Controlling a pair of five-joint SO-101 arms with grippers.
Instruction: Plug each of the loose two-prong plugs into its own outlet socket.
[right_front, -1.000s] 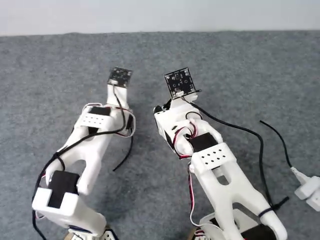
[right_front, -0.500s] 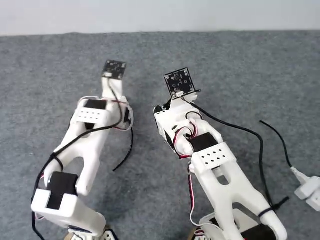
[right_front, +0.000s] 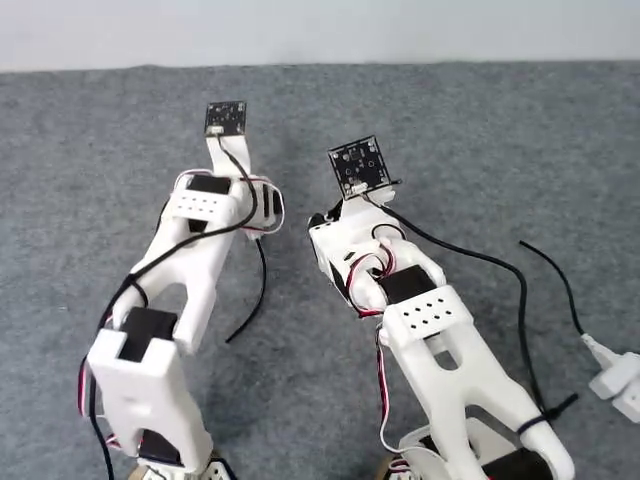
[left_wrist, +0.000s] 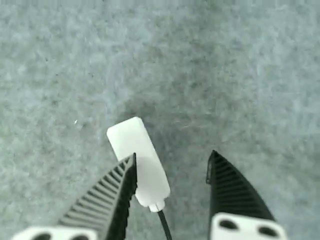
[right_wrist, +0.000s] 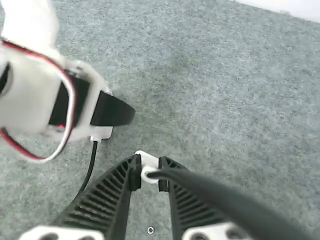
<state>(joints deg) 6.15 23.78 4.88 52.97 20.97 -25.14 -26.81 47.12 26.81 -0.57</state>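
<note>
While the left arm (right_front: 190, 270) extends up the left half of the high view over the grey table (right_front: 500, 140), its wrist view looks down on the left gripper (left_wrist: 172, 156), whose fingers (left_wrist: 117, 195) are spread wide. A white outlet socket lies flat on the grey surface between them, close against one finger and well apart from the other. Whether it touches the near finger cannot be told. Its black cord (left_wrist: 162, 225) runs back toward the wrist.

The right arm (right_front: 430, 320) occupies the lower middle and lower right of the high view. The right gripper (right_wrist: 148, 165) has its fingers (right_wrist: 112, 192) drawn narrow, pinching a plug (right_wrist: 144, 159), a small white piece whose thick black lead (right_wrist: 210, 185) trails back along the gripper. The two arms' wrists stand near each other at the centre of the high view.

A white outlet block (right_front: 618, 380) lies at the right edge of the high view, low in the frame and well apart from both grippers.
</note>
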